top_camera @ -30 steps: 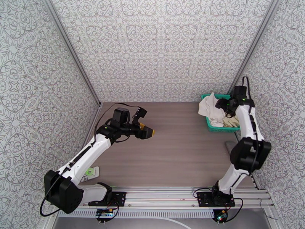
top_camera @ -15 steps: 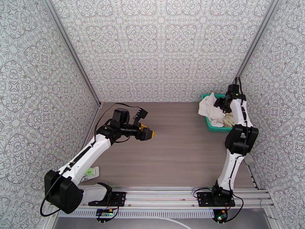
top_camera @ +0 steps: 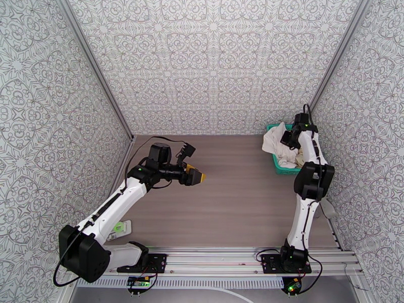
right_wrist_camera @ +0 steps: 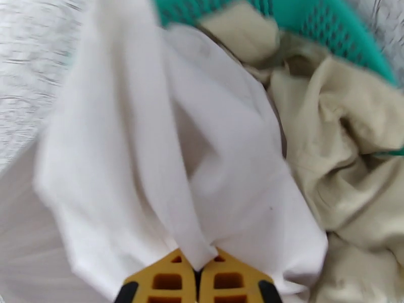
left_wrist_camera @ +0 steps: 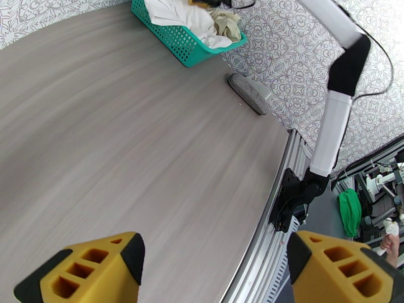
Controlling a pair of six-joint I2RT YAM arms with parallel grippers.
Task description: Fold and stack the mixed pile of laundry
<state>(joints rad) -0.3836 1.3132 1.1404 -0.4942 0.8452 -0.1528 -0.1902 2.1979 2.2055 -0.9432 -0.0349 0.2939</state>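
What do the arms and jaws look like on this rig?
The left arm and right arm have white links, black joint housings, loose black cables and small green lights. Their jaws are yellow blocks with cut-out pockets and black edging.

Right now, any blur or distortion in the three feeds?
Top external: sharp, evenly lit, no glare on the table. Left wrist: fisheye bends the table edge, wood grain is smeared, left claw crisp. Right wrist: motion blur over the white T-shirt, beige garment and teal basket; right claw sharper.
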